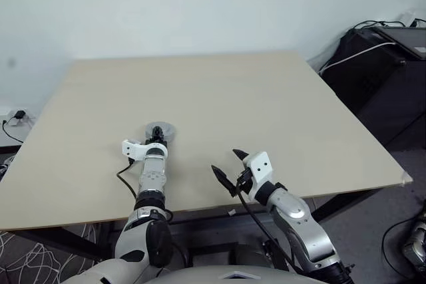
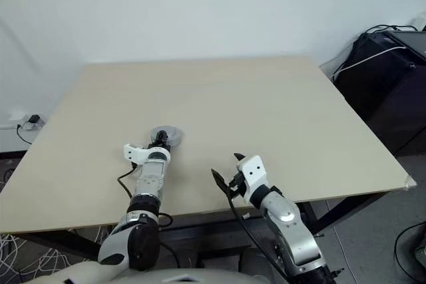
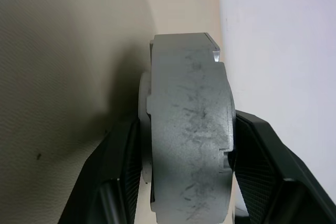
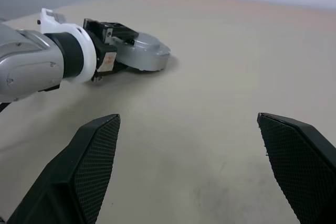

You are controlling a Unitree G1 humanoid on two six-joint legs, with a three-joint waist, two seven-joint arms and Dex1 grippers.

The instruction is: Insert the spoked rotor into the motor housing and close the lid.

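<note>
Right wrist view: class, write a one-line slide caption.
Open right gripper faces the left gripper, at a grey round casing on the beige table.

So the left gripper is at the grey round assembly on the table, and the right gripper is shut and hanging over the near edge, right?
One thing is off: the right gripper is open, its two fingers standing wide apart, as the right wrist view shows. The rest holds: the left gripper is at the grey round assembly on the table, and the right hangs over the near edge.
</note>
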